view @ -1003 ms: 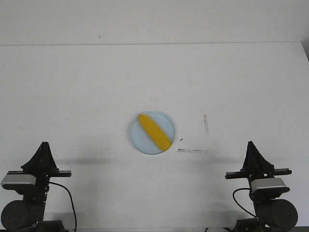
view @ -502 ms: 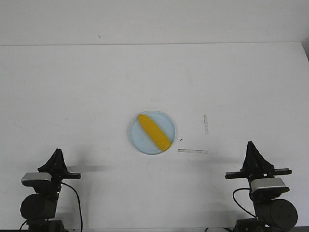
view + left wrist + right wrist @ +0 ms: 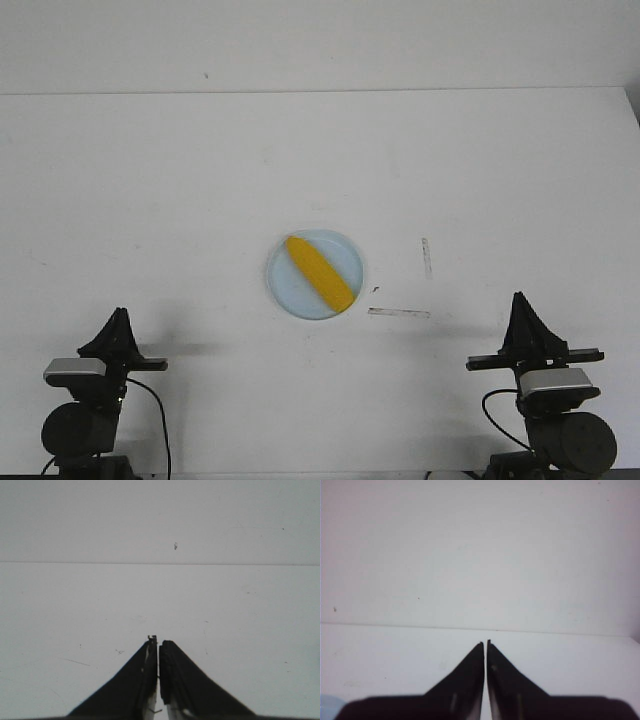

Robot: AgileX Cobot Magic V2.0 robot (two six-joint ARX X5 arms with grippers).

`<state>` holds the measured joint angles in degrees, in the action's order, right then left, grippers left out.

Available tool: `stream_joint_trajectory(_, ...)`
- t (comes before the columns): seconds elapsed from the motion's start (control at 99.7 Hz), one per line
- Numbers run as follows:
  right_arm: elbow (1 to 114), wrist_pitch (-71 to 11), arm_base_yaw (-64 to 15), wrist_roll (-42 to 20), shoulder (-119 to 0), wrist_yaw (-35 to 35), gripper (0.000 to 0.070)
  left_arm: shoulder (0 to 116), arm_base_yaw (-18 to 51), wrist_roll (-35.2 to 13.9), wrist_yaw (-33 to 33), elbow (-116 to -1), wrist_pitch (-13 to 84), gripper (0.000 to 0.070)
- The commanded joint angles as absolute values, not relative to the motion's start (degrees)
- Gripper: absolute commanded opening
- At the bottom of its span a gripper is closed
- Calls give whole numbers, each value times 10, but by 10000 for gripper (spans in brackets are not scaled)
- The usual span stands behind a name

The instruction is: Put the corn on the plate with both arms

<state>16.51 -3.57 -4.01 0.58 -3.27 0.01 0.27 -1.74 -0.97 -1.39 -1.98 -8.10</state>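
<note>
Yellow corn (image 3: 319,272) diagonal on plate (image 3: 345,254), left gripper (image 3: 158,642) closed, right gripper (image 3: 485,643) closed

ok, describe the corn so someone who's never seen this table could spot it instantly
Start at the white table and find the round pale blue plate near its middle. The corn lies diagonally across that plate. It is the only bright yellow thing in view: a long cob, nothing like the thin grey marks to the plate's right.

White table (image 3: 150,180); 2 tape strips (image 3: 398,312) near centre.
</note>
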Motion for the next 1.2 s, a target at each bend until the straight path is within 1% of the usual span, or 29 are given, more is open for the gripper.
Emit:
stream_joint_trajectory(0.0,168,-28,-40,-1,-30,0,12,2,-18,-7,-13,-7,-88,4)
stream_joint_trajectory(0.632,168,-29,-40,-1,-30,0,12,2,-18,-7,-13,-7,-87,4)
stream_joint_trajectory(0.732,168,-34,-39,-1,-28,24,12,2,-18,-7,-13,-7,-87,4)
stream_joint_trajectory(0.913,160,-64,-30,1,0,26,12,2,-18,-7,-13,-7,-87,4)
stream_joint_trajectory(0.983,148,-62,-20,1,-1,15,12,2,-18,-7,-13,-7,-87,4)
stream_joint_trajectory(1.074,127,-61,-11,0,-1,-15,12,2,-18,-7,-13,-7,-87,4)
stream_joint_trajectory(1.194,100,-60,-5,-1,-1,-33,11,2,-18,-6,-13,-7,-87,4)
